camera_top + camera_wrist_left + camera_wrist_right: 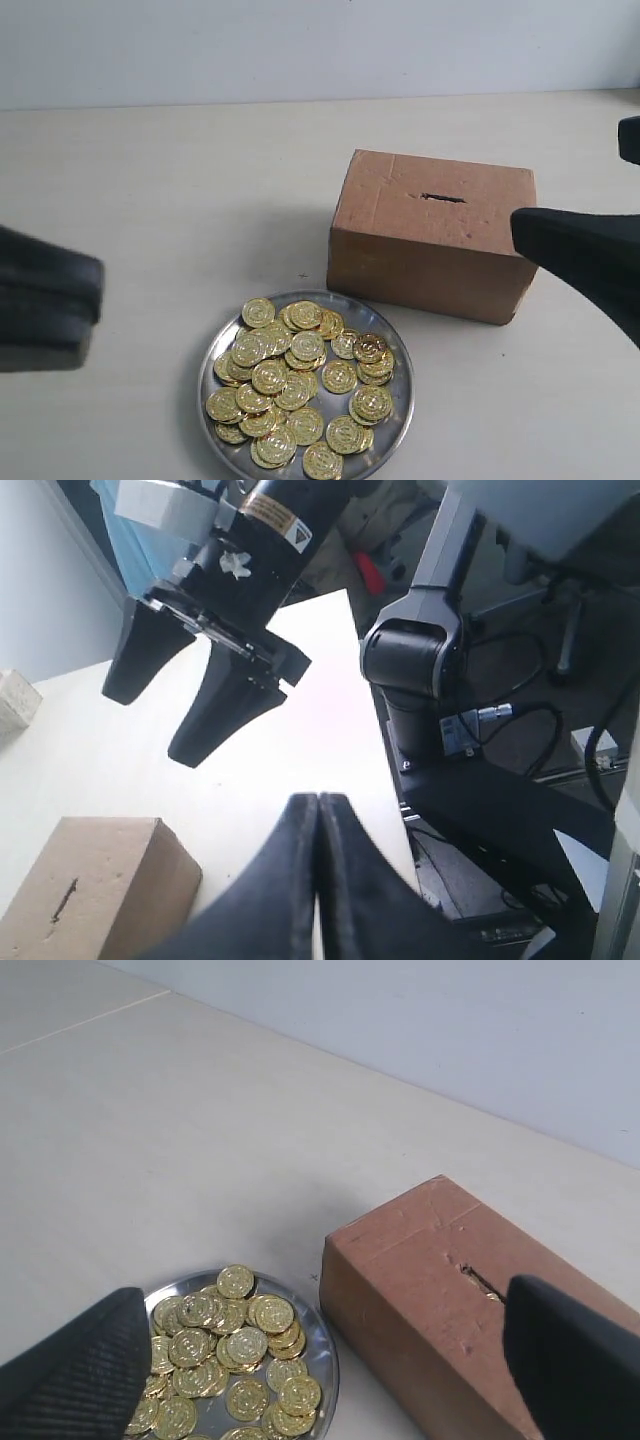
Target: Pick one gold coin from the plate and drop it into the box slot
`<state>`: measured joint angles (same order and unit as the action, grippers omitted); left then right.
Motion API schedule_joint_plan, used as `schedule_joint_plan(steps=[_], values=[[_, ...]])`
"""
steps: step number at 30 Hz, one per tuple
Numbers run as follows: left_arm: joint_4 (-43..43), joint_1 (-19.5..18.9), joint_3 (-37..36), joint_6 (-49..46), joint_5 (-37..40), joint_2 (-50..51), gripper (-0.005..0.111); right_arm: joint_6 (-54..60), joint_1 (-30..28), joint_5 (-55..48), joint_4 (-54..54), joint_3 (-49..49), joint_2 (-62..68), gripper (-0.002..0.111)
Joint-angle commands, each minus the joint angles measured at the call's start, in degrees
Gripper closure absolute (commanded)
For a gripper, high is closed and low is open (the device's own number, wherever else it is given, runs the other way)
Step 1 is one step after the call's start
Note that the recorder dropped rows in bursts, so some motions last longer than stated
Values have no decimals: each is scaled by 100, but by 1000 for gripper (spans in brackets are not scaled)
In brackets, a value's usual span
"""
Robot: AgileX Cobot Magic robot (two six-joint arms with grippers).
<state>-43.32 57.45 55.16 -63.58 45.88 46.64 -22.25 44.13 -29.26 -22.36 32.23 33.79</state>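
Round shiny silver metal plate (352,303) sits on the off-white tabletop (150,200), near the front edge of the exterior view, and holds a loose heap of gold coins (290,385), some overlapping. Rectangular reddish-brown cardboard box (430,235) stands just behind and to the right of the plate, apart from it, with a thin strip of table between them. Box slot (442,198), a short dark slit, is in the box's top face.

Left gripper (317,810): black fingers pressed together, held above the table away from the box. Right gripper (150,728): 2 black fingers spread wide, off the table. In the right wrist view both plate and box show between them.

Around: pale wall (300,40) behind the table. In the left wrist view, a black arm base (420,660) with cables stands off the table edge, and a small pale block (15,700) sits at the frame edge.

Obstructions: in the exterior view a right finger overlaps the box's right end, and in the right wrist view a finger covers 1 end of the slot. Plate's near rim is cut off by the exterior frame. Left gripper there is only a blurred dark shape at the left edge. Coin markings are too small to read.
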Motion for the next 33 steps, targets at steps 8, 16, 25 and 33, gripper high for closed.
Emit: schedule_joint_plan(steps=[8,16,25,33], values=[[-260,-423,-168,37,18,-395,107,-29,-484,78,77,-35,-634,19],[-243,-2925,-952,37,29,-1693,107,-29,-1855,65,88,-35,-1769,19],[-225,-5479,-1926,37,29,-3644,107,-29,-3502,65,88,-35,-2602,19],[-214,-6062,-2152,37,104,-4627,107,-29,-4227,65,88,-38,-2805,19]])
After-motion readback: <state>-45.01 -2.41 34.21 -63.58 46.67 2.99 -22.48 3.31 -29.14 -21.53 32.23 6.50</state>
